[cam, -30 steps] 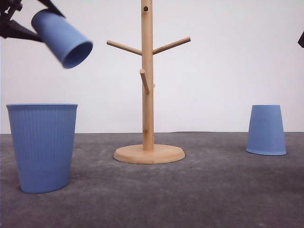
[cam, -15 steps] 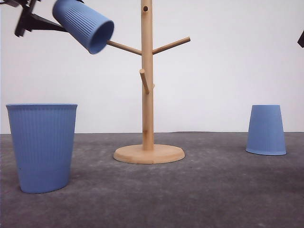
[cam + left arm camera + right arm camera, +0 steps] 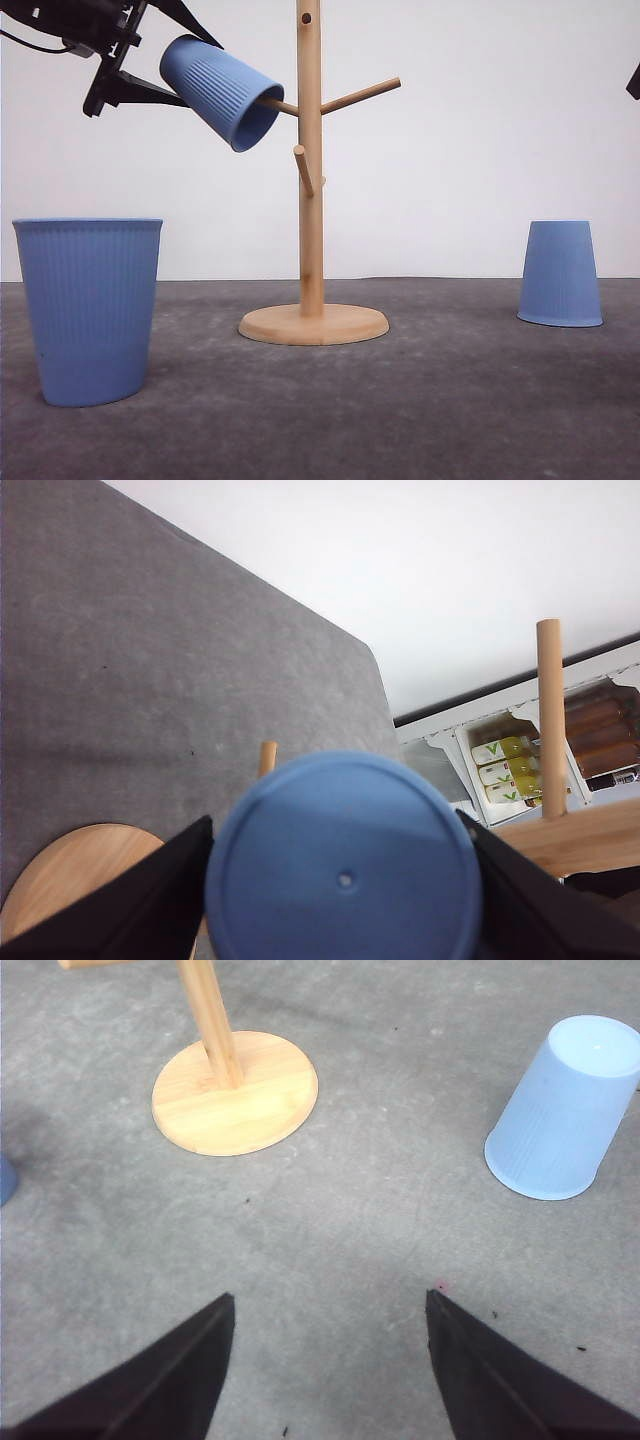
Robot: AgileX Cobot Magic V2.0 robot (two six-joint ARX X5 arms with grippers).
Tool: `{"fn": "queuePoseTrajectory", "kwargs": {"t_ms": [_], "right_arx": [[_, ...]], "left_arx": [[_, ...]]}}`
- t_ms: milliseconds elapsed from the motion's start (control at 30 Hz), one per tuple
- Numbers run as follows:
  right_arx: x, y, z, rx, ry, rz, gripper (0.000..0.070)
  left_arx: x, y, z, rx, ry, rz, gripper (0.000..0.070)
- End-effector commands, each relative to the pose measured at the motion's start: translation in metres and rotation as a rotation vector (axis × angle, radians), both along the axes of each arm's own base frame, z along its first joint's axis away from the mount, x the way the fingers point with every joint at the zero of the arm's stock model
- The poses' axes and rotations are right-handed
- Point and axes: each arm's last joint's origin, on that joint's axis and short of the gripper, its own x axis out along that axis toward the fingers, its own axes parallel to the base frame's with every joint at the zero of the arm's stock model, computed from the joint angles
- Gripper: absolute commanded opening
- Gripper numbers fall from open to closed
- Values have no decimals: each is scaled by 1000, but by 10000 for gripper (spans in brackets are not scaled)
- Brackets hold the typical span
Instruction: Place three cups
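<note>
My left gripper [image 3: 190, 72] is shut on a ribbed light-blue cup [image 3: 222, 90], held high at the upper left and tilted mouth-down to the right. The cup's mouth covers the tip of the left upper peg of the wooden peg stand [image 3: 311, 200]. In the left wrist view the cup's round base [image 3: 345, 875] sits between the black fingers [image 3: 130, 910]. A second cup [image 3: 90, 305] stands upright at the front left. The third cup [image 3: 560, 275] rests upside down at the right, also seen as the inverted cup [image 3: 560, 1110]. My right gripper [image 3: 330, 1360] hangs open above bare grey table.
The stand's round base [image 3: 235, 1090] sits mid-table, and a right upper peg [image 3: 360, 95] and a short front peg [image 3: 304, 168] carry nothing. Grey mat [image 3: 450, 400] stretches between the stand and the inverted cup. A white wall closes the back.
My left gripper has carried the cup rightward and slightly down, from the upper left corner until its mouth reaches over the left peg. The other two cups and the right arm stayed still.
</note>
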Motion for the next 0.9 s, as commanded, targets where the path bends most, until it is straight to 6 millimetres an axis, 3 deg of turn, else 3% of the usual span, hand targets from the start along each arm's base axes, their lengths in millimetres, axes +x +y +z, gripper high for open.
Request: {"fn": "queuePoseTrajectory", "kwargs": {"t_ms": [0, 100, 233, 333, 467, 867], "right_arx": [[1, 0, 7, 11, -25, -3, 384], [1, 0, 7, 11, -25, -3, 384], [1, 0, 7, 11, -25, -3, 385], [1, 0, 7, 11, -25, -4, 384], [1, 0, 7, 11, -25, -3, 385], [1, 0, 7, 11, -25, -3, 385]], "left_arx": [[8, -4, -2, -4, 2, -2, 353], [10, -8, -7, -1, 13, -8, 358], [11, -10, -7, 4, 4, 0, 449], [11, -10, -6, 2, 3, -3, 457], [10, -11, -6, -4, 4, -22, 525], [10, -11, -6, -9, 7, -36, 529]]}}
